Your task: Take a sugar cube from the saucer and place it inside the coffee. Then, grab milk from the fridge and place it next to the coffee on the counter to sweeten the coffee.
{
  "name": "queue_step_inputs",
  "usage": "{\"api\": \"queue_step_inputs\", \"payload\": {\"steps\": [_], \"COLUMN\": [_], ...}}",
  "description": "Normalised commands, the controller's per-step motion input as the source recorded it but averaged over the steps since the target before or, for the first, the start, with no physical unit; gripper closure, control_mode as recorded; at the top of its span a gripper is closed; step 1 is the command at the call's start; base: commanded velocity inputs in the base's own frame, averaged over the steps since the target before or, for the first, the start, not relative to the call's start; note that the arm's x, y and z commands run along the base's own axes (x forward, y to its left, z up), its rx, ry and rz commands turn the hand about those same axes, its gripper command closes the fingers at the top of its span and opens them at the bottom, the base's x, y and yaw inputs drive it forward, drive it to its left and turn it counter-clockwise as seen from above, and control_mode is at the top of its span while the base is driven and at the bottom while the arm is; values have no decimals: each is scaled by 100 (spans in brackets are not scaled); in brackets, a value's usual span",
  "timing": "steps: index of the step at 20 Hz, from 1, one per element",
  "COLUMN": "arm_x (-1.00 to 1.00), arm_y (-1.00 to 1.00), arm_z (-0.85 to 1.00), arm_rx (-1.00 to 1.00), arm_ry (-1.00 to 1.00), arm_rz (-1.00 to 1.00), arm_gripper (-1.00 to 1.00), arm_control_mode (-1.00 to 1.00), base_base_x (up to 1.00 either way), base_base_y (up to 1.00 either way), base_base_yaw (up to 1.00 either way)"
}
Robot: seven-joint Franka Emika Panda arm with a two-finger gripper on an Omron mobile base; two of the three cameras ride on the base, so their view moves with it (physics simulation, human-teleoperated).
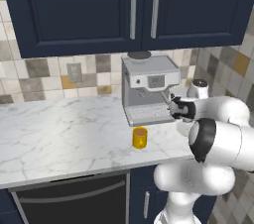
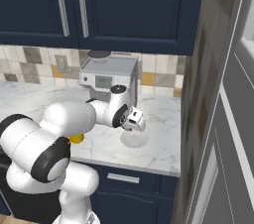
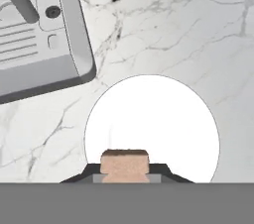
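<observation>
So the jaws are clamped on the sugar cube (image 3: 124,162), right over the saucer (image 3: 152,114) on the worktop (image 1: 54,134), probably so it can get carried left to the coffee (image 1: 140,137) by the espresso machine (image 1: 149,87)

Coffee (image 1: 140,138) on counter (image 1: 59,134) before espresso machine (image 1: 149,89), saucer (image 2: 134,140) right.

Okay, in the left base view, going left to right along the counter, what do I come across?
Bare stretch of the marble counter → the coffee, a yellow mug standing in front of the espresso machine → the robot's white arm at the right.
</observation>
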Motion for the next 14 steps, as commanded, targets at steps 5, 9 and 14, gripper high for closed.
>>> {"api": "queue_step_inputs", "payload": {"steps": [5, 9, 14], "arm_x": [-33, -11, -6], "arm_y": [98, 100, 100], "arm_z": [93, 68, 37], "arm_rx": [-1, -6, -9], "arm_ry": [-2, 0, 1], "arm_rz": [24, 27, 24], "arm_gripper": [100, 100, 100], "arm_control_mode": [-100, -100, -100], "base_base_x": [0, 0, 0], "base_base_y": [0, 0, 0], "base_base_yaw": [0, 0, 0]}}
